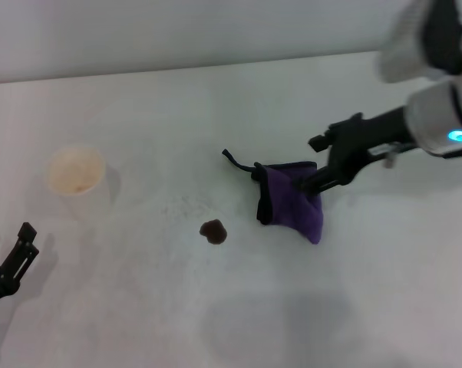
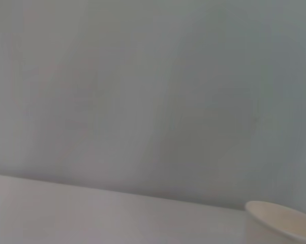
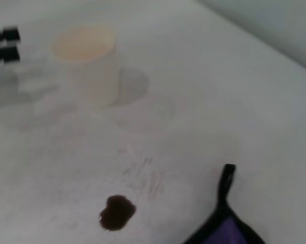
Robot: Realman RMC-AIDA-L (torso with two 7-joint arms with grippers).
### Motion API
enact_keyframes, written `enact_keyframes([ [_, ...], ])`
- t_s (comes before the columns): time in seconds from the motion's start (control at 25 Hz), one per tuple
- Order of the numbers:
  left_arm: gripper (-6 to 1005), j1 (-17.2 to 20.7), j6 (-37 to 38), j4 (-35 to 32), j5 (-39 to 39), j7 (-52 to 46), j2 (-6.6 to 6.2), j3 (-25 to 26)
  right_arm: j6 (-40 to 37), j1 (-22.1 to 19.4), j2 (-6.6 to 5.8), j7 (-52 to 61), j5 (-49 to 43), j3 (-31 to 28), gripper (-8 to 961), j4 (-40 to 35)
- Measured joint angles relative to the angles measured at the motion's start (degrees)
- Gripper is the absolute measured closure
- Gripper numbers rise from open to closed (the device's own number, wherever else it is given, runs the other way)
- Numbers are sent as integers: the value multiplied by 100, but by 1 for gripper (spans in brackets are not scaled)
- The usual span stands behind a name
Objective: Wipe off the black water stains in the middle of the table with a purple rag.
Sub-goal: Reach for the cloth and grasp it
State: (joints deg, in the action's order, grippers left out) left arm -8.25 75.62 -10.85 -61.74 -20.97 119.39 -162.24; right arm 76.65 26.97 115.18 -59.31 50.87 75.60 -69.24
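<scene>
- Head view shows the right gripper [image 1: 317,178] reaching in from the right, its black fingers open over the purple rag [image 1: 292,202].
- The purple rag is crumpled; whether its lower corner touches the surface of the table [image 1: 354,307] cannot be told.
- A short black loop [image 1: 237,161] sticks out from the rag's upper corner, on the side away from the gripper.
- The black water stains [image 1: 213,231] lie on the table as one small dark blot, near the rag on its left and apart from it; the right wrist view shows the same gap between blot [image 3: 117,212] and rag [image 3: 226,231].
- A white paper cup [image 1: 77,172] stands farther left, well apart from the blot.
- The left gripper [image 1: 20,249] sits at the near left edge of the table, fingers spread, holding nothing.
</scene>
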Motion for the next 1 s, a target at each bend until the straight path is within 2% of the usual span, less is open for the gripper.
enact_keyframes([
  [0.2, 111, -76, -33, 44, -5, 2, 5, 0, -313, 266, 25, 788, -402, 1059, 83, -504],
  [0.44, 111, -132, -67, 54, -5, 5, 5, -3, -1044, 353, 35, 1128, -715, 1780, 83, -271],
  [1.0, 112, -272, -75, 48, 29, 6, 5, -14, -1392, 307, 12, 1218, -946, 1777, 84, 381],
])
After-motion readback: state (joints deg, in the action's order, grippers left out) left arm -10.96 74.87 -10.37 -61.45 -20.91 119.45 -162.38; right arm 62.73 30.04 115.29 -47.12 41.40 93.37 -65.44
